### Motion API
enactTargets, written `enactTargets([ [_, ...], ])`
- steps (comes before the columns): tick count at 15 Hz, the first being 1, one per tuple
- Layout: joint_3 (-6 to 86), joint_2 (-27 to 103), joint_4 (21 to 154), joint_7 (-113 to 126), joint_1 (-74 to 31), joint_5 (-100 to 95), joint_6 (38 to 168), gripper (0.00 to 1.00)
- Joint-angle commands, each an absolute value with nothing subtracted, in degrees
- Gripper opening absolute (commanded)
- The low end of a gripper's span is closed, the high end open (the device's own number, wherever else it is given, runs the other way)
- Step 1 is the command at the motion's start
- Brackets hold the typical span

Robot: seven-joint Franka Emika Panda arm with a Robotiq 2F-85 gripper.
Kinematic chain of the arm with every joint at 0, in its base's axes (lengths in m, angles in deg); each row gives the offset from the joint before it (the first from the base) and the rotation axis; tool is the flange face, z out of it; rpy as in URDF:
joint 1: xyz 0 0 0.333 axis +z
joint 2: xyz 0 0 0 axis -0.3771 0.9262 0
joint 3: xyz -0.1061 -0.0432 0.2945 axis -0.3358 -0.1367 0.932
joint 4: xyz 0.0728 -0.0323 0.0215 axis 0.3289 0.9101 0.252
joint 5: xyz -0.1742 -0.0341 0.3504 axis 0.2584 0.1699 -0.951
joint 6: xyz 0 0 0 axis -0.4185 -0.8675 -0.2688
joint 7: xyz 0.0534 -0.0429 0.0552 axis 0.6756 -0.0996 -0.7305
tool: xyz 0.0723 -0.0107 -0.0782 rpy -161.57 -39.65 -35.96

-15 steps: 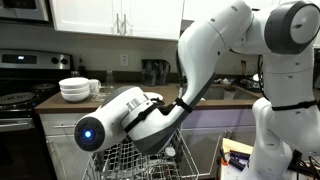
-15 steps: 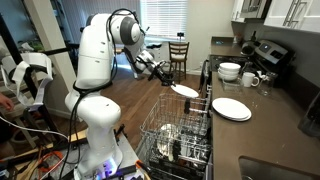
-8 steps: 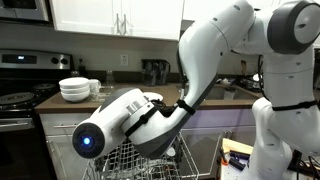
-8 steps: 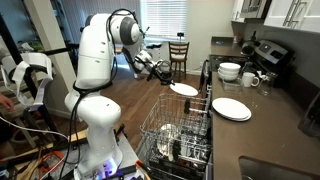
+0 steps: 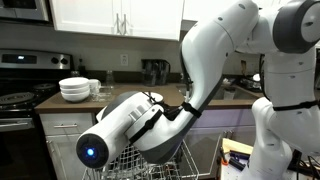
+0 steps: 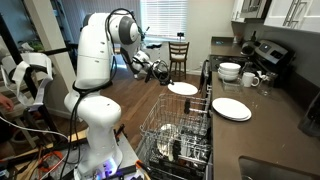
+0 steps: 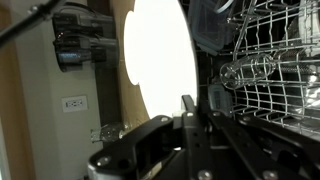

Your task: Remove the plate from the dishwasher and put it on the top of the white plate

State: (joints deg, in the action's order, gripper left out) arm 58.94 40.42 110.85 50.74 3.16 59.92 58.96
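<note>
— What is seen at the gripper (image 6: 167,80)?
— Its dark, straight fingers (image 7: 188,106) are clamped on the rim of the plate (image 6: 182,88). The plate is round, thin and smooth white, and it is held roughly level in the air just past the fingertips.
— Where is the dishwasher (image 6: 190,152) found?
— Below and right of the gripper. Its rack (image 6: 150,125) of light grey wire is drawn out, and upright tines are seen. A clear rounded item (image 7: 243,72) is glimpsed among the wires.
— And further right?
— The white plate (image 6: 232,108), flat and plain, is laid on the dark countertop (image 6: 272,132), apart from the held plate. Beyond it a stack of deep white bowls (image 6: 230,70) and a mug (image 6: 250,79) are set.
</note>
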Motion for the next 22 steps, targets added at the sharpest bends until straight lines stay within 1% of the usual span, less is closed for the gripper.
enactTargets([
  [1, 59.6, 35.9, 115.9, 53.5, 2.1, 62.3, 57.6, 0.02],
  [8, 59.2, 30.9, 121.1, 54.0, -0.7, 63.0, 58.0, 0.02],
  [14, 57.8, 29.1, 121.3, 52.5, -4.2, 65.1, 59.5, 0.02],
  [15, 58.5, 31.6, 119.8, 53.6, -3.7, 63.0, 58.9, 0.06],
  [20, 58.1, 31.4, 119.8, 53.6, -4.5, 63.4, 59.1, 0.06],
  [21, 58.2, 31.4, 119.8, 53.6, -4.5, 63.4, 59.1, 0.02],
  [22, 58.0, 31.7, 119.6, 53.5, -4.7, 64.0, 59.5, 0.02],
])
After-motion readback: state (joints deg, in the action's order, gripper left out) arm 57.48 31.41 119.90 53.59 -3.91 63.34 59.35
